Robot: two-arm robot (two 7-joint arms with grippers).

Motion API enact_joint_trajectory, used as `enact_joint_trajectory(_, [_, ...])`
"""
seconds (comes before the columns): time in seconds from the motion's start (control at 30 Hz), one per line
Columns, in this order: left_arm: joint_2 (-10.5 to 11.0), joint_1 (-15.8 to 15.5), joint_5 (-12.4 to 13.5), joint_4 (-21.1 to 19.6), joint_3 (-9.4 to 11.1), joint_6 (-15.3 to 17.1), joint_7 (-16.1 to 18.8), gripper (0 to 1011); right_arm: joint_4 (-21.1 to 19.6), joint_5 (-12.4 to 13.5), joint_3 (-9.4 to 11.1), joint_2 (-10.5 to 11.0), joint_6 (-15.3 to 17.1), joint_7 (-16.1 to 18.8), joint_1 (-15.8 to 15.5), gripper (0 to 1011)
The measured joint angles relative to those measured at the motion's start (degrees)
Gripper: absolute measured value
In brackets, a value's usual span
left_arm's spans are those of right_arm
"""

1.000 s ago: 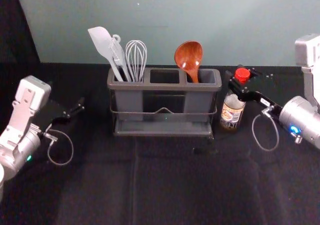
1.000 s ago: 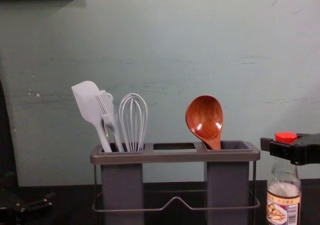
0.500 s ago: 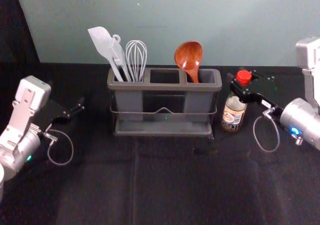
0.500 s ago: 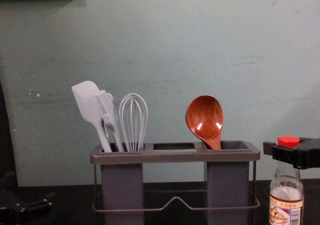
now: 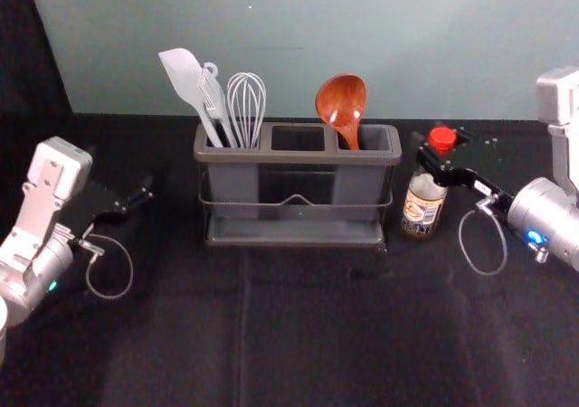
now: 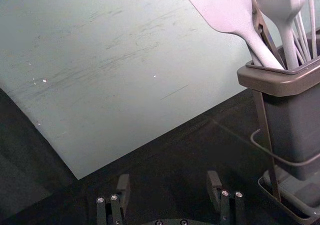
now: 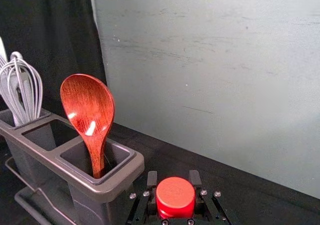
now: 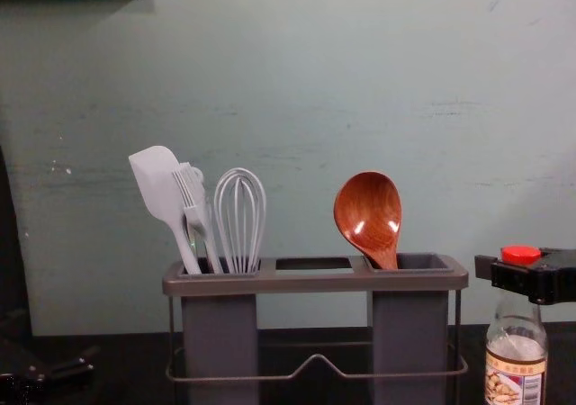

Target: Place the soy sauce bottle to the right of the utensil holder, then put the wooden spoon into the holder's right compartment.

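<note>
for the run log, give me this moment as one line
right gripper: closed on soy sauce bottle at neck, right of utensil holder | left gripper: open, left of holder | wooden spoon: in right compartment

Bottle [image 8: 515, 319]: label [image 8: 502, 380] on the front, printed; upper band carries a line of characters, too small to make out; below the band, a food picture beside a barcode [image 8: 532, 390], its digits not legible; head view shows larger lettering on the same label, also unreadable; no word, brand or number can be read.
</note>
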Motion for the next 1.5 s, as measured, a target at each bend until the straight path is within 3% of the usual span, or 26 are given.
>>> enact_joint_trajectory(0.37, [0.0,0.0,0.0,0.0,0.0,0.0,0.0,1005,-0.01,0.01,-0.03,0.04,0.0,-0.02,0.0,403])
enact_joint_trajectory(0.8, [0.0,0.0,0.0,0.0,0.0,0.0,0.0,1005,-0.05,0.01,-0.04,0.04,0.01,-0.07,0.01,833])
enact_joint_trajectory(1.03, [0.0,0.0,0.0,0.0,0.0,0.0,0.0,1005,-0.06,0.02,-0.04,0.04,0.01,-0.16,0.0,994])
enact_joint_trajectory(1.5, [0.0,0.0,0.0,0.0,0.0,0.0,0.0,1005,-1.66,0.11,0.77,0.29,-0.09,-0.34,-1.0,1002])
